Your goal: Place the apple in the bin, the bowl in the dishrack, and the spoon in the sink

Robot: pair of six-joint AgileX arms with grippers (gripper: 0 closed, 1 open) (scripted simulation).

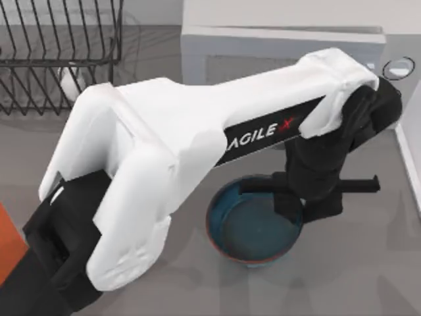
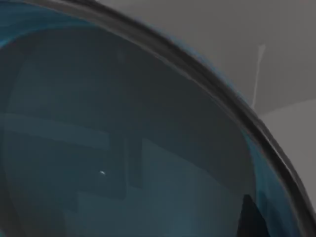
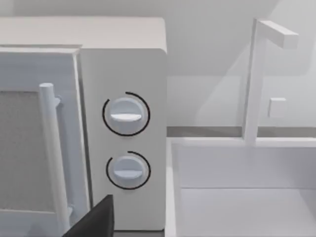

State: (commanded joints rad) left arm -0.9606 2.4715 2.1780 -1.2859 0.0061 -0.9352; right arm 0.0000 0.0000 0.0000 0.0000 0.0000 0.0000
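Note:
The teal-blue bowl with its reddish-brown rim stands on the grey counter at centre right. My left arm reaches across the table, and its black left gripper comes down onto the bowl's right rim. In the left wrist view the bowl shows its glossy inside from very close. The black wire dishrack stands at the far left. An orange corner of the bin shows at the left edge. The sink lies beside the microwave. The apple and the spoon are out of view.
A white microwave stands at the back, its two dials facing the right wrist camera. A white faucet rises behind the sink. A small white object lies by the dishrack. My left arm's white body covers much of the counter.

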